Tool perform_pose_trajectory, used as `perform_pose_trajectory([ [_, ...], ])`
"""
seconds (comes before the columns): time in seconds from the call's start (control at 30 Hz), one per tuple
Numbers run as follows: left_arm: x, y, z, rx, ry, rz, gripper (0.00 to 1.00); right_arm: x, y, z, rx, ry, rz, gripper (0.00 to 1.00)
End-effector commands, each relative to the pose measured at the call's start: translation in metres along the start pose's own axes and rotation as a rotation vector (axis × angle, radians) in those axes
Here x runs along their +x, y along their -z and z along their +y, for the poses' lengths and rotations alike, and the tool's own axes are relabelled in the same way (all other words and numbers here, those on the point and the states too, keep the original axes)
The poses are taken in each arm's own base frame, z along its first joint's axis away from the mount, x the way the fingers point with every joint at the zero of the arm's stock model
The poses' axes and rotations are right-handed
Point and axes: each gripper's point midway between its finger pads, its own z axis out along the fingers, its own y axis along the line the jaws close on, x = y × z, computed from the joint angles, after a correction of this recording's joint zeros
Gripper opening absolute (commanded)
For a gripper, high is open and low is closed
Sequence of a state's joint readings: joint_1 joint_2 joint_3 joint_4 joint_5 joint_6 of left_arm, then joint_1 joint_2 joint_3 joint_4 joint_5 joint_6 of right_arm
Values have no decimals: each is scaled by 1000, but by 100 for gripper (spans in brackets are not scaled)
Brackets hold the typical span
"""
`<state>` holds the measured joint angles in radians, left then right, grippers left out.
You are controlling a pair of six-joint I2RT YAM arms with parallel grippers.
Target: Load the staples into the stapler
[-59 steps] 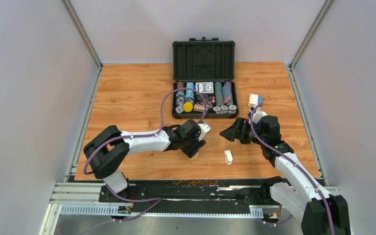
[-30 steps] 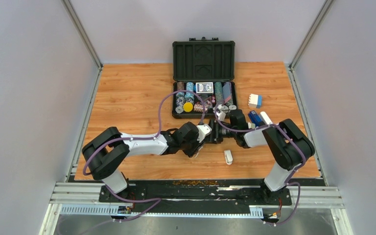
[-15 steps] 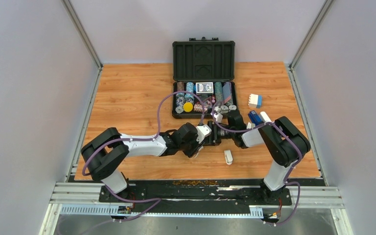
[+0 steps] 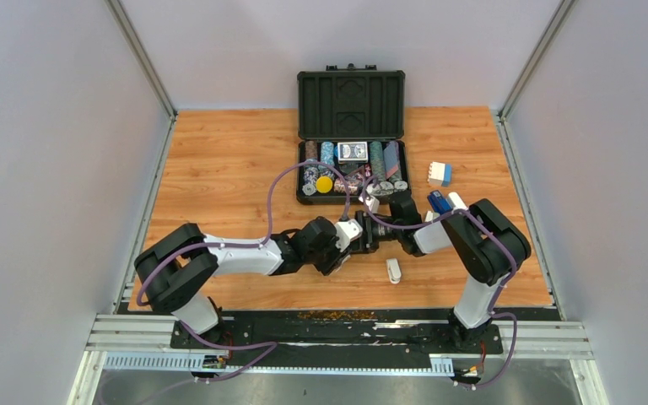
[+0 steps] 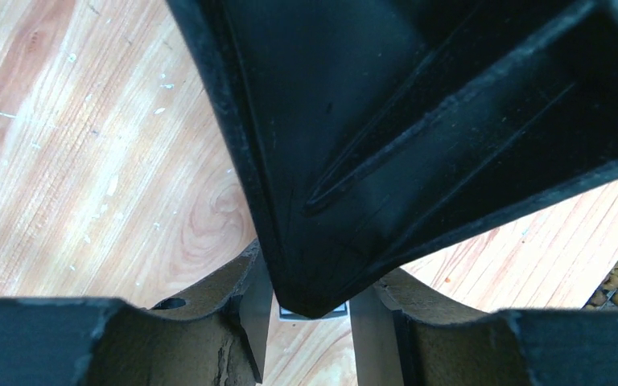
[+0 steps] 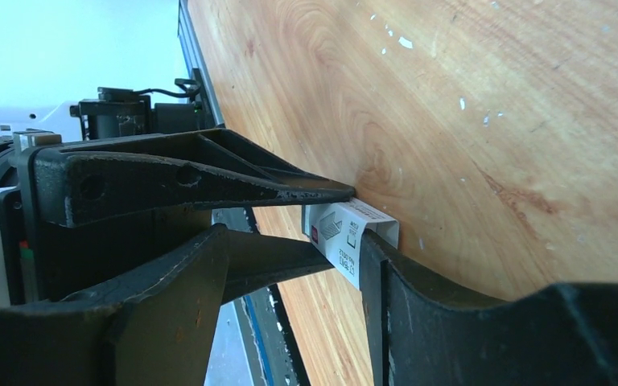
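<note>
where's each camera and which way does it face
top external: above and behind the bases, looking down on the table; both arms show, left gripper and right gripper meeting.
left wrist: on the left arm, facing the wood; own fingers at the bottom, a right-gripper finger above.
right wrist: on the right arm, looking low along the table; own fingers at the bottom.
shared: both wrist views show the staple box between fingers.
</note>
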<state>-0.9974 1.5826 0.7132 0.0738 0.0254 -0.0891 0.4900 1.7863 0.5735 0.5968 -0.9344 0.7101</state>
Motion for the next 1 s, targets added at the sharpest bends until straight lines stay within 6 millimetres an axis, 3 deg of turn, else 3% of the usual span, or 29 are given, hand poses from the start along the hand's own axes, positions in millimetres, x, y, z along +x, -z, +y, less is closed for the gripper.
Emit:
perform_pose_trajectory([
  [0.0, -34, 5, -11, 27, -36, -145, 46, 7, -4, 23, -99, 53, 61, 59],
  [0.4, -14, 30, 2, -57, 49, -87, 73, 1, 6, 6, -7, 75, 34, 59],
  [0.63, 7, 40, 5, -78, 77, -48, 72, -3, 13, 5, 15, 101, 21, 58],
  [0.97, 29, 37, -2, -59, 40, 36, 62, 0, 13, 1, 20, 98, 26, 44],
])
